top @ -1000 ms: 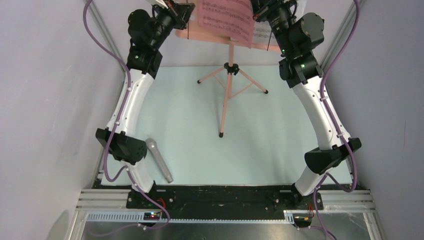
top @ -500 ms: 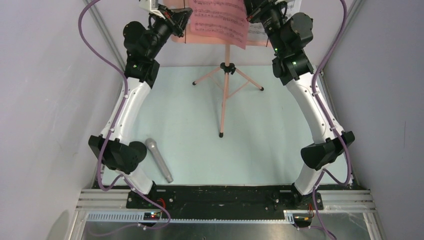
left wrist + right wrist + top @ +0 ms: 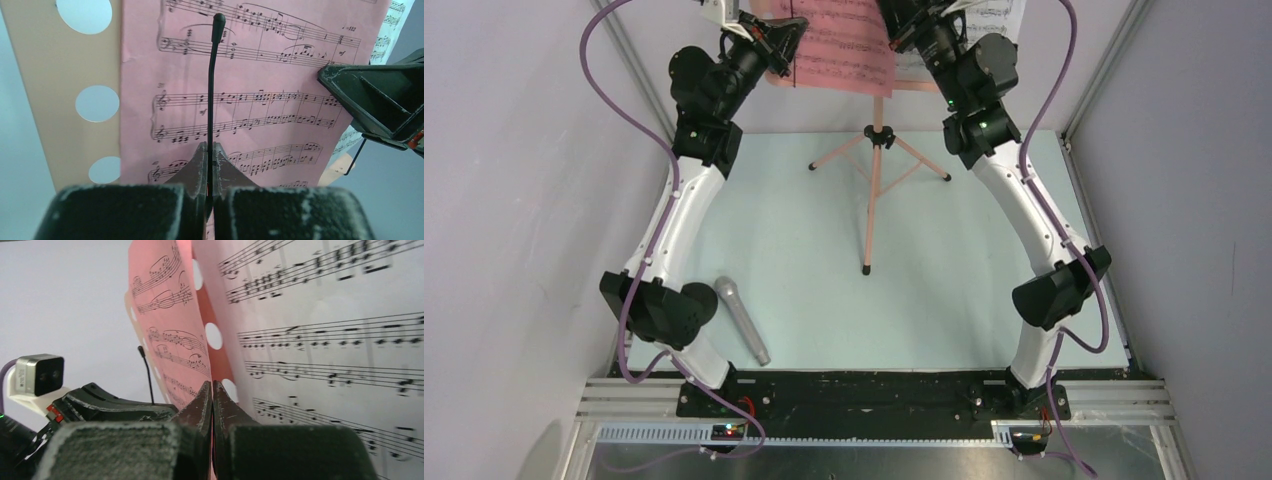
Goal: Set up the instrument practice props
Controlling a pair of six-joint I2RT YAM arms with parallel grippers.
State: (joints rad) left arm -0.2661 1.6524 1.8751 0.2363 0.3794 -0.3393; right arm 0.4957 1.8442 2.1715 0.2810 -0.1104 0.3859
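Observation:
The salmon-pink music stand [image 3: 876, 170] stands at the far middle of the table, its perforated desk [image 3: 60, 100] facing me. A pink sheet-music page [image 3: 834, 45] lies on the desk, with a white page [image 3: 340, 340] to its right. My left gripper [image 3: 210, 146] is shut on the thin black wire page-holder [image 3: 211, 90] that crosses the pink page [image 3: 270, 65]. My right gripper [image 3: 211, 384] is shut on the right edge of the pink page [image 3: 165, 315], close beside the left gripper. The grey microphone [image 3: 742, 320] lies on the table by the left arm's base. No mic stand is in view.
Grey walls with metal frame posts [image 3: 1092, 80] close in the table on both sides and behind. The stand's three tripod legs [image 3: 869, 235] spread over the far half of the pale table [image 3: 824, 300]. Purple cables [image 3: 599, 60] loop above both arms.
The right arm has swung left, carrying the pink page leftward across the desk. The stand has shifted slightly left. The left arm drew back a little, still on the wire.

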